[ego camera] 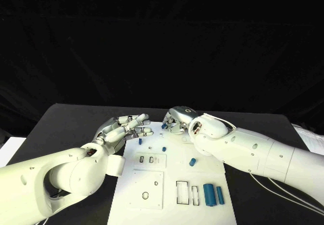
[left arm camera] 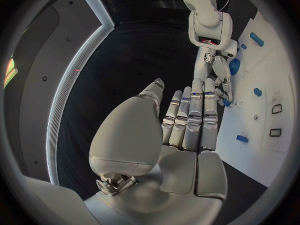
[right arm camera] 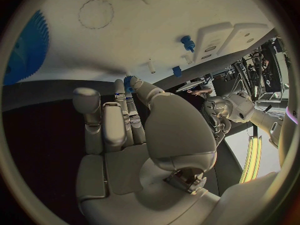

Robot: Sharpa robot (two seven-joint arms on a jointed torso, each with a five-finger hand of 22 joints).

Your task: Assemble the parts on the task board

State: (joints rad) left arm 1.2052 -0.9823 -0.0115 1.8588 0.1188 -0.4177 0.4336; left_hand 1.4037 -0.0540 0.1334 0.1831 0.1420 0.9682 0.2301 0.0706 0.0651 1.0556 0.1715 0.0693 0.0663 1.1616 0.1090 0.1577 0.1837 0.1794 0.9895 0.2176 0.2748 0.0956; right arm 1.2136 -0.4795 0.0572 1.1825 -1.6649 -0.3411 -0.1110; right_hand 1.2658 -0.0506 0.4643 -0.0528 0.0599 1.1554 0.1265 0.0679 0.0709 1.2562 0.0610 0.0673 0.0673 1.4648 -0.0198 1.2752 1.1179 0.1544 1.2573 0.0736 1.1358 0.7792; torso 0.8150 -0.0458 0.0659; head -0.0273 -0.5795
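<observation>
Task board: lying in the middle of the black table, between the two arms.
Progress: appearing early; two long blue parts are lying side by side near the board's close right corner, a short blue part is lying loose mid-board, and small blue pegs are standing toward the far end. Several outlined slots are sitting unfilled, so most seating seems left to do.
Left hand: hovering over the board's far left edge, fingers straight and apart, grasping nothing.
Right hand: reaching down at the board's far end, fingers curling near a small blue part; whether it is pinching it, I cannot tell.
</observation>
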